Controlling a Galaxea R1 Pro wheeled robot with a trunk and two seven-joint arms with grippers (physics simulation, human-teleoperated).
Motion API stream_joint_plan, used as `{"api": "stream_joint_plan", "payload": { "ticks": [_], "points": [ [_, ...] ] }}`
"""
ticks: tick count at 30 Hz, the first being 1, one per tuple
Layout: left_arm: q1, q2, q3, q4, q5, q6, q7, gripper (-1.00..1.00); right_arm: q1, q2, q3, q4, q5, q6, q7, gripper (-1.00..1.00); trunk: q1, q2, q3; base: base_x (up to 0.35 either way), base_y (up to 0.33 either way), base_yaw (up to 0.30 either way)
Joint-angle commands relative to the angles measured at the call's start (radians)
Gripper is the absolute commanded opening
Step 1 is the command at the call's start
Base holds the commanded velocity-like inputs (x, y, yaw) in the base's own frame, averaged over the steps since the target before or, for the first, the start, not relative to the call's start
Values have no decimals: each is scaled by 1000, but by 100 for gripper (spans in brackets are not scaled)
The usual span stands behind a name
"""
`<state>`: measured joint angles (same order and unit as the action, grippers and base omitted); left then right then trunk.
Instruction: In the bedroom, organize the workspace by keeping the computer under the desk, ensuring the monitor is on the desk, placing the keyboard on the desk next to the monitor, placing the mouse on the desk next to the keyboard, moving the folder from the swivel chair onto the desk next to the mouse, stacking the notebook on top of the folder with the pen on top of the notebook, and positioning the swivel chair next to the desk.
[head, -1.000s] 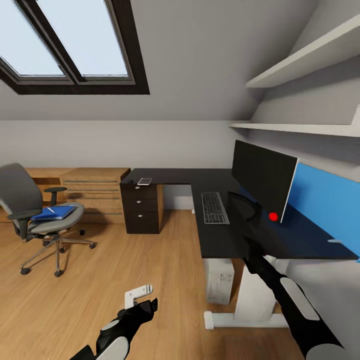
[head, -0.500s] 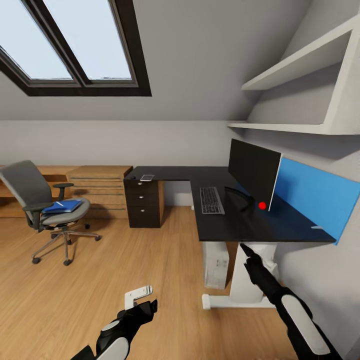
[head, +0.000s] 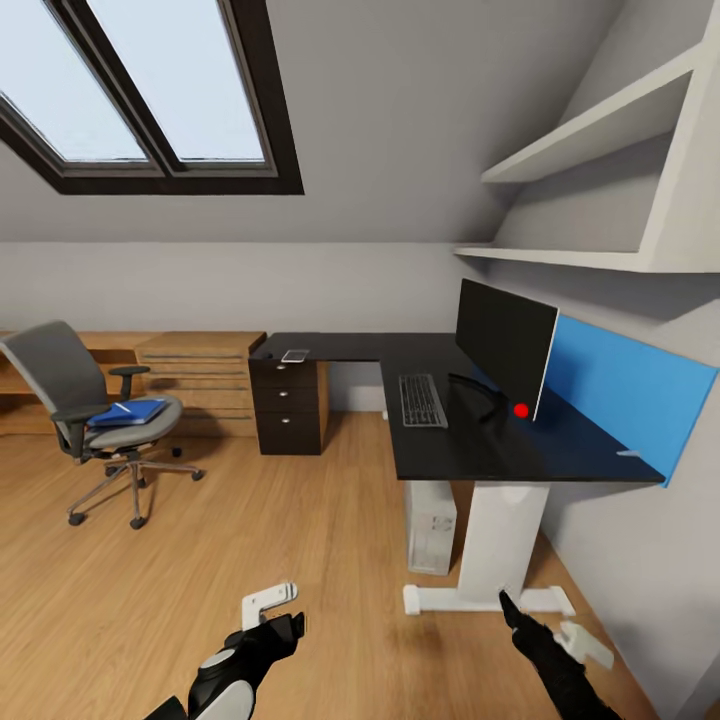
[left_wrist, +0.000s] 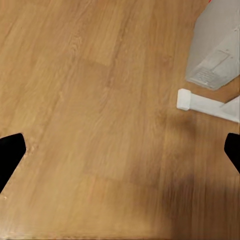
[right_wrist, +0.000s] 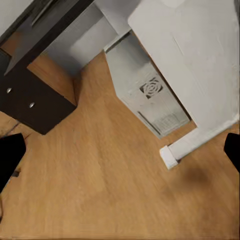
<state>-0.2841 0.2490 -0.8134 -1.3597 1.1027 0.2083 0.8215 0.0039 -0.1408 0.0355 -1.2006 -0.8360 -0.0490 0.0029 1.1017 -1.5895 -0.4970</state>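
Observation:
The black desk (head: 470, 455) carries the monitor (head: 503, 345) and, in front of it, the keyboard (head: 422, 400). Under it stands the pale computer (head: 431, 525) (left_wrist: 215, 45) (right_wrist: 150, 92). Far left, the swivel chair (head: 60, 385) holds the blue folder (head: 130, 412) with a thin white pen (head: 120, 407) on top. A small flat grey thing (head: 294, 355) lies on the desk above the drawers, too small to name. The mouse and the notebook I cannot make out. Both grippers hang low over the floor, open and empty: left (head: 270, 612) (left_wrist: 120, 155), right (head: 548, 625) (right_wrist: 120, 152).
A black drawer unit (head: 288, 405) (right_wrist: 30, 95) stands under the desk's far wing, beside a light-wood chest (head: 195, 385). The desk's white leg (head: 498, 535) and foot (left_wrist: 205, 102) (right_wrist: 200, 140) are near my right arm. A blue panel (head: 615, 395) and shelves (head: 590, 150) line the right wall.
My right arm has dropped from the desk's front edge to just above the floor. The view pulled back from the desk, then held. The left arm sank slightly.

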Motion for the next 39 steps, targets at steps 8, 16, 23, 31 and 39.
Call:
{"api": "stream_joint_plan", "payload": {
  "ticks": [8,16,23,31,39],
  "points": [
    [24,8,-3,283,3,-21,-48,100,11,22,16,310,266,-220,45,100,-31,56,24,0,0,0],
    [26,3,-3,526,2,-155,-345,100,9,74,15,455,279,-261,31,100,-61,112,49,0,0,0],
    [26,2,0,607,3,-177,-529,100,8,92,21,471,400,-285,30,100,-88,161,71,0,0,0],
    [26,-3,-1,629,3,-179,-547,100,8,128,17,501,508,-293,30,100,-119,217,96,0,0,0],
    [26,-25,-3,646,4,-178,-548,100,8,133,19,506,515,-326,31,100,-150,273,121,0,0,0]
  ]
}}
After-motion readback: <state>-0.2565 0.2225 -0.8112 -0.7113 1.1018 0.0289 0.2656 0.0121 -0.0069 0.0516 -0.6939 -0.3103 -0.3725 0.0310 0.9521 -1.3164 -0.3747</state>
